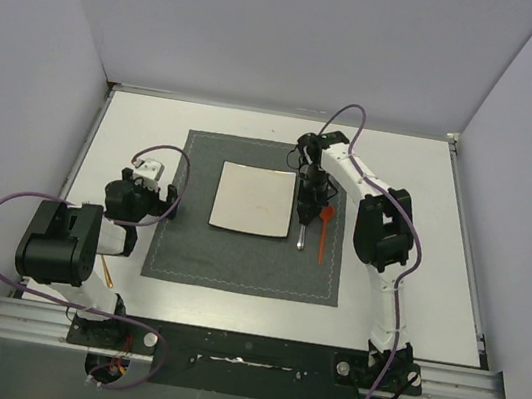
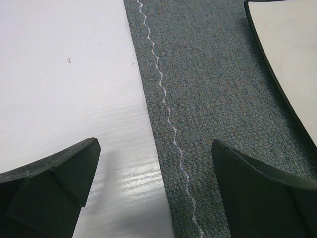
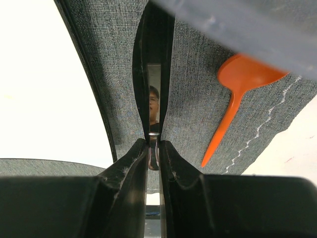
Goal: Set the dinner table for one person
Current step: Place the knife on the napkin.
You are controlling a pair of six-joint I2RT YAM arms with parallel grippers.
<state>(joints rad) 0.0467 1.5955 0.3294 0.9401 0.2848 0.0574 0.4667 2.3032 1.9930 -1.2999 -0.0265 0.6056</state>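
A white square plate (image 1: pixel 254 199) lies on the dark grey placemat (image 1: pixel 187 248), which rests on the white dinner table (image 1: pixel 135 128). My right gripper (image 1: pixel 305 209) is over the mat just right of the plate, shut on a slim black-and-silver utensil (image 1: pixel 300 237) that points toward the near edge. The right wrist view has that utensil (image 3: pixel 154 89) pinched edge-on between the fingertips of the right gripper (image 3: pixel 153 145). An orange plastic spoon (image 1: pixel 324 231) lies on the mat just right of it. My left gripper (image 1: pixel 171 201) hangs open over the mat's left edge, holding nothing.
A thin yellowish stick (image 1: pixel 108 271) lies on the table beside the left arm's base. White walls close in the table on three sides. The black front rail (image 1: pixel 242 353) carries both arm bases. The mat's white zigzag stitching (image 2: pixel 166 99) runs between the left fingers.
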